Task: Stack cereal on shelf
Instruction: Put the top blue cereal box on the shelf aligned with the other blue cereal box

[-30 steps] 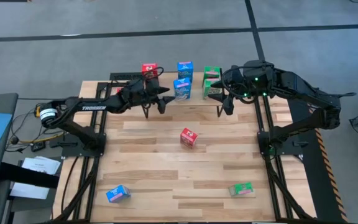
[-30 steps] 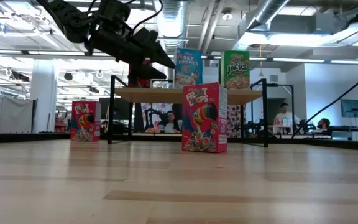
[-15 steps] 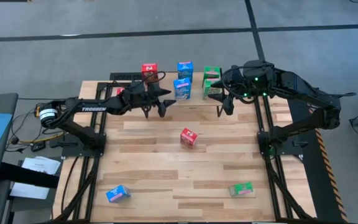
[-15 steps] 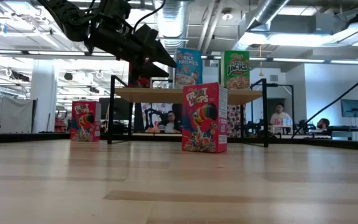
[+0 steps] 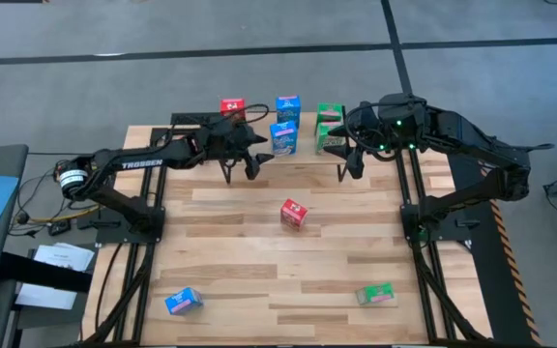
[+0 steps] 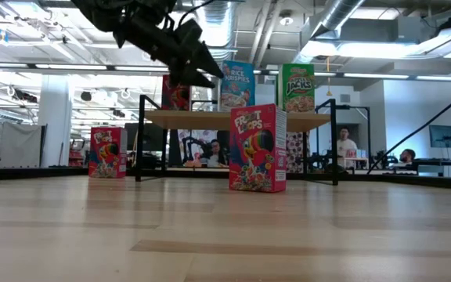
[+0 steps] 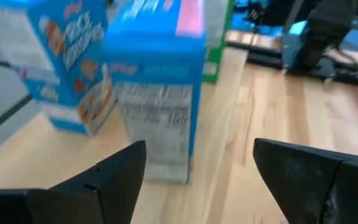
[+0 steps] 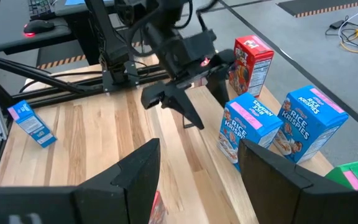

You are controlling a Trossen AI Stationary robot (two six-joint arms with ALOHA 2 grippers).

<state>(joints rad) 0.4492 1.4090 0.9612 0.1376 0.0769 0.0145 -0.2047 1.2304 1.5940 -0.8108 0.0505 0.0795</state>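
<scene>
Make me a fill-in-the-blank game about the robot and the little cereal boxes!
1. The cereal box standing alone in the middle of the table is ___.
2. The left gripper is open and holds ___.
3. The box lying at the table's near right corner is ___.
4. The box lying at the near left corner is ___.

Missing words: red; nothing; green; blue

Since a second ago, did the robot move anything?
The left gripper, open and empty, rose and slid along the shelf toward the blue boxes, uncovering the red box standing on the shelf. No box moved. The right gripper, the red box in mid-table and the blue and green boxes lying near the front stayed put.
</scene>
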